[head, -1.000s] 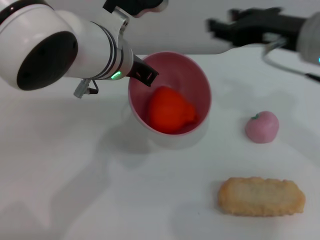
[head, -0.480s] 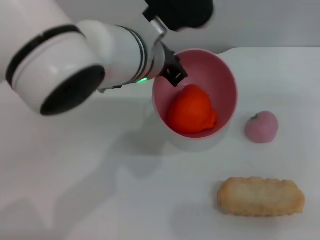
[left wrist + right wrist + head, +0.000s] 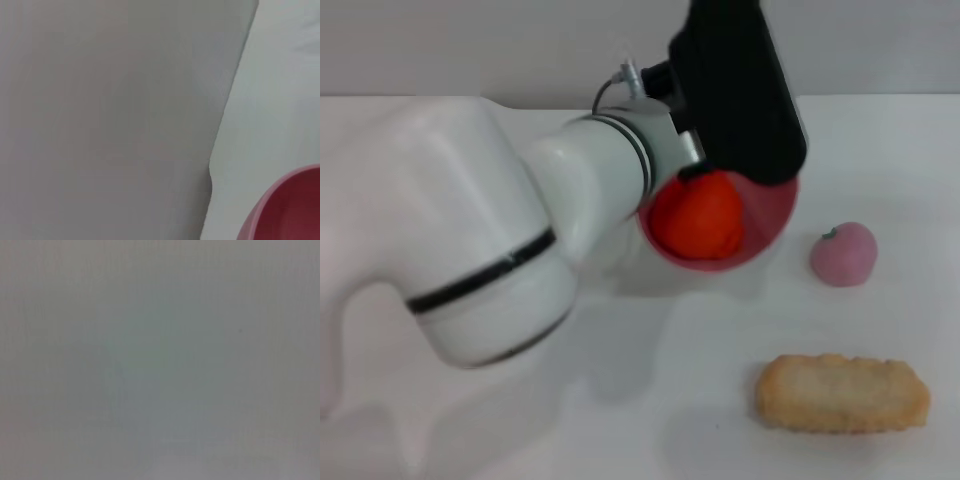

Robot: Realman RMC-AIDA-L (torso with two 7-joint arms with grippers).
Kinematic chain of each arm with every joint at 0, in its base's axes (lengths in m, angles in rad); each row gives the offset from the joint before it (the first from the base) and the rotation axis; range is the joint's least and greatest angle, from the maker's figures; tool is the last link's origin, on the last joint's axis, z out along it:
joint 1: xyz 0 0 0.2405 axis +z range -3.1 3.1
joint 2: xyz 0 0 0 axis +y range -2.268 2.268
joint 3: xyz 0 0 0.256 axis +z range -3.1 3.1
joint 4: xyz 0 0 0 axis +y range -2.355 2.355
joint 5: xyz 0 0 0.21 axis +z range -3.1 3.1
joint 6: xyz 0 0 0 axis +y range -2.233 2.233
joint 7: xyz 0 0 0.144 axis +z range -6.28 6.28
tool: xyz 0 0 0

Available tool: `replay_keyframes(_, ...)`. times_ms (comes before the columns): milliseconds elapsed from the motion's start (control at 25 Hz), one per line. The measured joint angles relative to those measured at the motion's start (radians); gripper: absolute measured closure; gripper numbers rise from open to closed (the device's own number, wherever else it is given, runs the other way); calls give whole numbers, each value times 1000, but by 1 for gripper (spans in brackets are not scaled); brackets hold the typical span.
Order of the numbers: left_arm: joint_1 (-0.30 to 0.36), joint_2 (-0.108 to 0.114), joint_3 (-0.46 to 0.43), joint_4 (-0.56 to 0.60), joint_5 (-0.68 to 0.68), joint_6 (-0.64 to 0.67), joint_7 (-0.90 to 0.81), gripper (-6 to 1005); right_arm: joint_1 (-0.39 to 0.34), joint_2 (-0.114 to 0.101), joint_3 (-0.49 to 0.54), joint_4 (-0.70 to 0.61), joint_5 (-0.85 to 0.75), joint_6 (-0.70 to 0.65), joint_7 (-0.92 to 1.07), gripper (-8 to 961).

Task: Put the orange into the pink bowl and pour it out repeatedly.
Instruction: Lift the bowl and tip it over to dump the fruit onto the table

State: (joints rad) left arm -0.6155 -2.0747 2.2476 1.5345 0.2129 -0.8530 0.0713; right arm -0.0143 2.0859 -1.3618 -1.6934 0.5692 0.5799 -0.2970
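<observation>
Orange inside the tilted pink bowl, held up by the left arm

The left gripper [image 3: 745, 100] sits at the far rim of the pink bowl [image 3: 770, 215]; its fingers are pinching the rim. The orange [image 3: 698, 213] lies in the bowl just below it. A pink peach [image 3: 843, 253] and a bun [image 3: 842, 392] rest on the desk [image 3: 620, 400] nearby
</observation>
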Motion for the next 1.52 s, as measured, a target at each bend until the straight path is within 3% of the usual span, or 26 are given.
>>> replay_keyframes(160,20,-1,56,-7,83,70,-9,954,4,-2,0,4,0,10,0,419)
replay_keyframes(280,50,-2,107,-17,180,194,-16,954,12,-3,0,8,0,20,2,419)
replay_keyframes(440,66,-2,118,-50,282,314,-42,954,19,-4,0,11,0,33,6,420)
replay_keyframes(560,66,-2,119,-59,302,331,-49,954,23,-4,0,12,1,45,6,420)
replay_keyframes(880,62,-3,109,-146,560,482,-242,954,29,-4,1,13,10,65,10,420)
replay_keyframes(1120,66,-2,122,-174,756,484,-347,954,31,-5,8,12,11,78,36,419)
replay_keyframes(1520,93,-2,184,-192,1021,450,-348,954,37,-6,1,14,13,91,36,415)
